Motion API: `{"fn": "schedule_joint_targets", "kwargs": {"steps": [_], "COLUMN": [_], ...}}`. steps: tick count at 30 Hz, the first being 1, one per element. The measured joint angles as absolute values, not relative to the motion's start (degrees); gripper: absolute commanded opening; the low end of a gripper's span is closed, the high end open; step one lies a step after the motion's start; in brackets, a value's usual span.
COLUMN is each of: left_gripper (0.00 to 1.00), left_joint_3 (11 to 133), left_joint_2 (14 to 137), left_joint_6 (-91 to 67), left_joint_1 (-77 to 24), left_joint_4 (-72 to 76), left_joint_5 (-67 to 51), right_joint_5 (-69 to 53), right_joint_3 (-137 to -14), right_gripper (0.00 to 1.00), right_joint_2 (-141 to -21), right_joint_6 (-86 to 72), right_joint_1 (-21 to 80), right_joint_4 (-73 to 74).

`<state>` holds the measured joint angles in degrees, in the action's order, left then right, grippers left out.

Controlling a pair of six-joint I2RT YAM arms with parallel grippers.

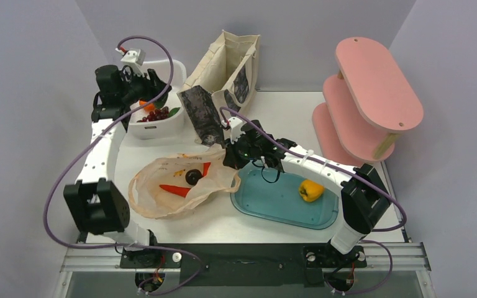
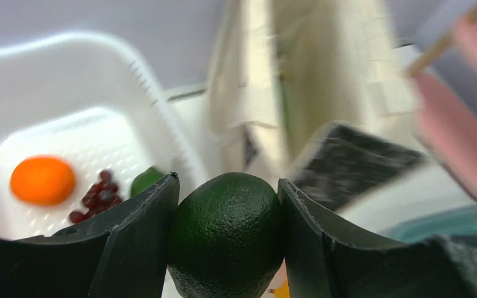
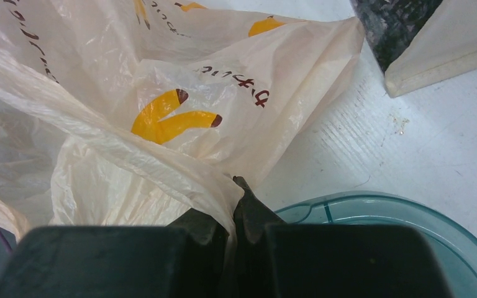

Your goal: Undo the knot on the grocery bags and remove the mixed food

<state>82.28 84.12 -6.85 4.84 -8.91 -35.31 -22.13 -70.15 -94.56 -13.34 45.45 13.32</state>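
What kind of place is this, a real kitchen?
Probably a robot lab booth, not a kitchen: a left arm and right arm bolted to a white table, plain grey walls all around.

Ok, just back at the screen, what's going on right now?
The left tool holds a dark green avocado up near the white basket. The right tool is shut on the edge of the peach plastic bag, which lies open. Carrots and a dark round item lie inside it.

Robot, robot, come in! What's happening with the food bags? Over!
Left fingers gripping avocado, beside white basket. Right fingers shut on plastic bag edge. Carrots inside bag. No blockage seen.
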Motion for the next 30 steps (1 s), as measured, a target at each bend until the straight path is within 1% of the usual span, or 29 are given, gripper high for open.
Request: {"fn": "schedule_joint_targets", "kwargs": {"steps": [3,5,6,8,9,10,12,13,15,16,17,22,25,27,30], "left_gripper": [0.05,0.11,0.23,0.4,0.42,0.53,0.65,0.69,0.9,0.94,0.96,0.97,0.97,0.96,0.95], "left_joint_3": [86.0,88.3,89.1,90.1,90.7,91.6,94.4,96.4,100.1,101.7,102.8,103.7,102.8,101.6,96.0], "left_joint_2": [93.3,98.8,101.1,104.4,105.8,107.1,109.8,111.1,113.1,113.8,114.0,113.3,111.4,108.2,99.0], "left_joint_6": [-5.6,-5.3,-5.3,-5.3,-5.2,-5.2,-5.2,-5.4,-5.7,-5.7,-5.6,-5.0,-3.5,-2.2,0.2], "left_joint_1": [6.1,7.2,7.8,9.1,9.6,10.1,10.7,10.9,10.9,10.9,10.9,10.9,10.9,10.9,11.0], "left_joint_4": [-11.3,-12.0,-11.9,-11.8,-11.8,-11.8,-12.1,-12.3,-12.8,-13.0,-13.1,-12.2,-13.1,-15.0,-17.4], "left_joint_5": [-29.6,-26.9,-26.2,-25.1,-24.6,-24.4,-24.0,-23.6,-21.8,-20.7,-19.8,-15.7,-15.8,-17.6,-23.2], "right_joint_5": [-22.5,-22.7,-22.8,-23.0,-23.0,-23.0,-23.0,-23.0,-23.0,-23.0,-23.1,-23.1,-23.2,-23.4,-23.4], "right_joint_3": [-70.1,-70.1,-70.1,-70.1,-70.1,-70.1,-70.1,-70.1,-70.0,-69.8,-69.6,-69.0,-69.0,-69.0,-69.0], "right_gripper": [0.0,0.0,0.0,0.0,0.0,0.0,0.0,0.0,0.0,0.0,0.0,0.0,0.0,0.0,0.0], "right_joint_2": [-94.6,-94.6,-94.6,-94.6,-94.6,-94.6,-94.6,-94.6,-94.5,-94.5,-94.5,-94.3,-94.1,-94.1,-94.1], "right_joint_6": [-13.4,-13.4,-13.4,-13.4,-13.4,-13.4,-13.3,-13.3,-13.1,-13.0,-12.9,-12.7,-12.6,-12.5,-12.2], "right_joint_1": [45.5,45.5,45.5,45.5,45.5,45.5,45.5,45.5,45.5,45.5,45.5,45.5,45.5,45.5,45.5], "right_joint_4": [13.4,13.4,13.4,13.3,13.3,13.3,13.4,13.3,13.3,13.3,13.3,13.4,13.3,13.3,13.3]}}
